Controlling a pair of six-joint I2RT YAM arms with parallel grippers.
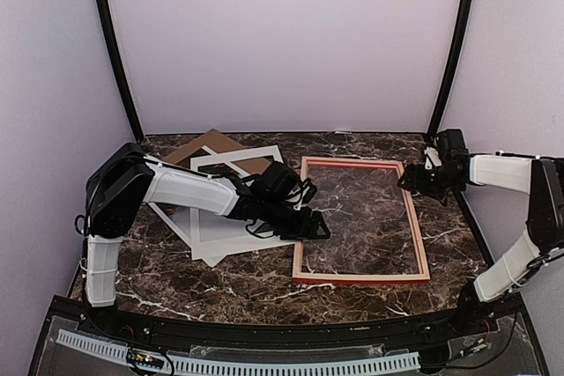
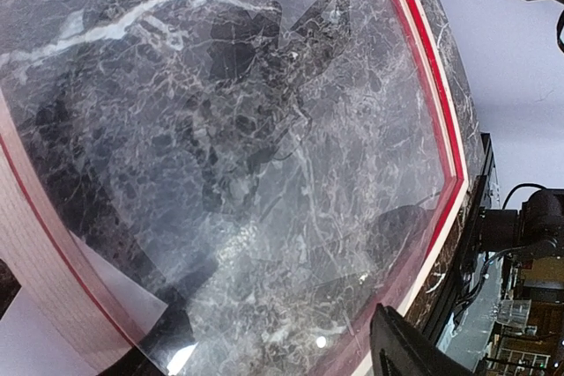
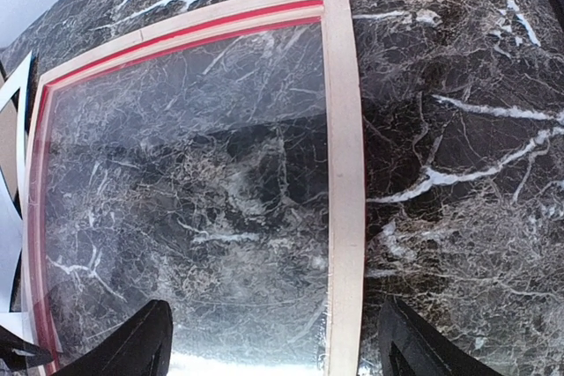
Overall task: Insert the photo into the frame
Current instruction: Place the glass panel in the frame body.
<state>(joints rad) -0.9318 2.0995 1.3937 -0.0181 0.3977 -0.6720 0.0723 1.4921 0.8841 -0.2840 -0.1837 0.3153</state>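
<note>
**Two robot arms at a picture frame on a marble table**

The dark marble table (image 1: 264,292) holds the frame (image 1: 361,279), lying flat right of centre with its pale wood side up. The left arm stretches low across a white sheet (image 1: 216,239). The left gripper (image 1: 315,224) is at the frame's left rail, fingers apart. The right arm bends in from the side, and the right gripper (image 1: 410,182) hangs over the far right corner, fingers wide apart and empty.
</note>
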